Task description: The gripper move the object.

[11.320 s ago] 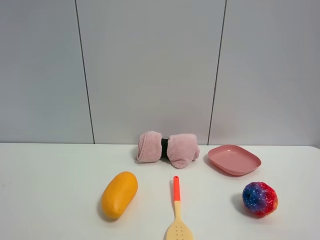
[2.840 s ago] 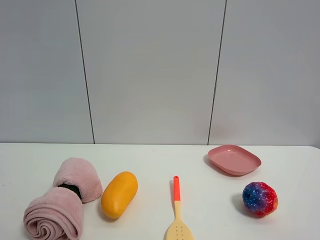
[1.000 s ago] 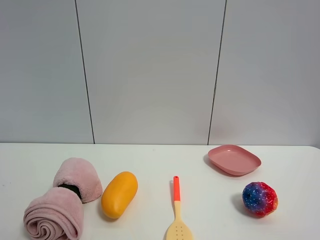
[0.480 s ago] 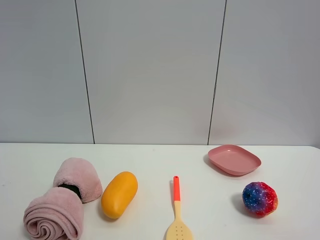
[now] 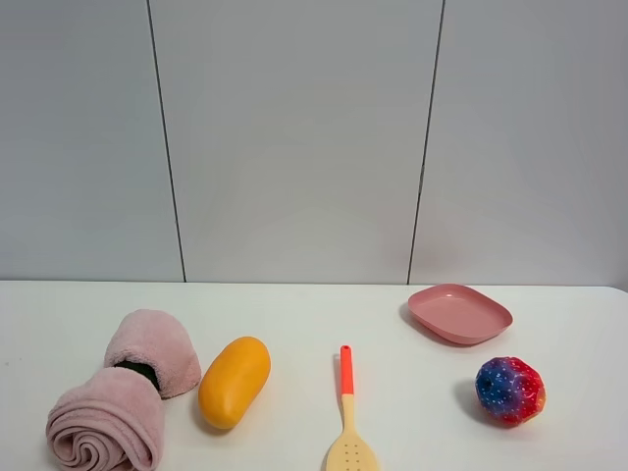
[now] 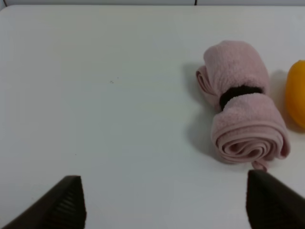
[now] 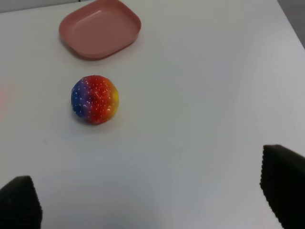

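Observation:
The pink fluffy rolled towel with a dark band round its middle lies at the front left of the white table, just left of the orange fruit. It also shows in the left wrist view. My left gripper is open and empty, with its two dark fingertips wide apart, and stands back from the towel. My right gripper is open and empty above bare table. Neither arm shows in the exterior high view.
A smooth pink plate sits at the back right, also in the right wrist view. A red-blue ball lies in front of it, also in the right wrist view. A spatula with an orange handle lies in the middle front.
Since 11.3 s ago the towel has gone from the back middle of the table to the front left beside the orange fruit. Nothing has moved in the last seconds.

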